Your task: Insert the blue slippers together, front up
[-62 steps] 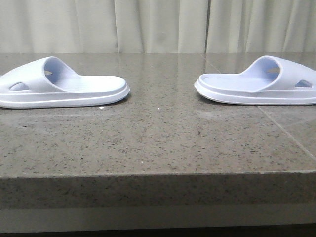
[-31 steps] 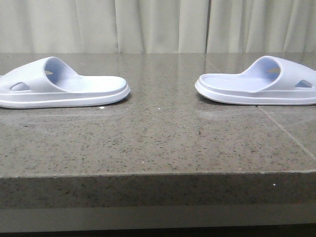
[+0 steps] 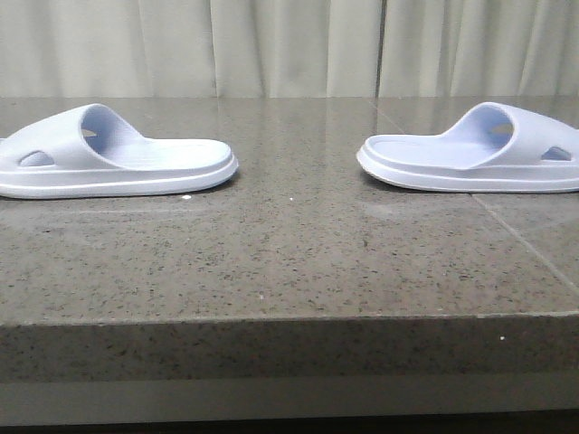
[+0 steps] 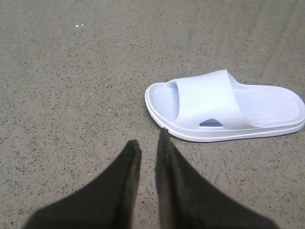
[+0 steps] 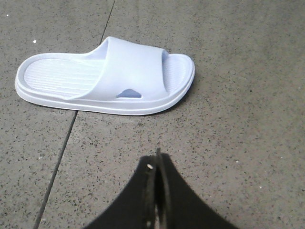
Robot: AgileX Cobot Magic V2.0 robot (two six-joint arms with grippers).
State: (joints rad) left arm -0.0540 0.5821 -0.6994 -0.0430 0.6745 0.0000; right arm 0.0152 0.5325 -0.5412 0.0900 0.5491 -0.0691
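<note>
Two pale lavender-blue slippers lie flat, sole down, on the dark speckled stone table [image 3: 289,262], far apart. The left slipper [image 3: 118,158] is at the far left and the right slipper [image 3: 479,154] at the far right, heels pointing at each other. Neither arm shows in the front view. In the left wrist view my left gripper [image 4: 148,140] hangs above the table just short of the left slipper [image 4: 224,107], jaws a narrow gap apart and empty. In the right wrist view my right gripper [image 5: 156,160] is shut and empty, a short way from the right slipper [image 5: 109,76].
A pale curtain [image 3: 289,45] hangs behind the table. The table's front edge [image 3: 289,316] runs across the lower front view. A thin tile seam [image 3: 525,240] crosses the stone by the right slipper.
</note>
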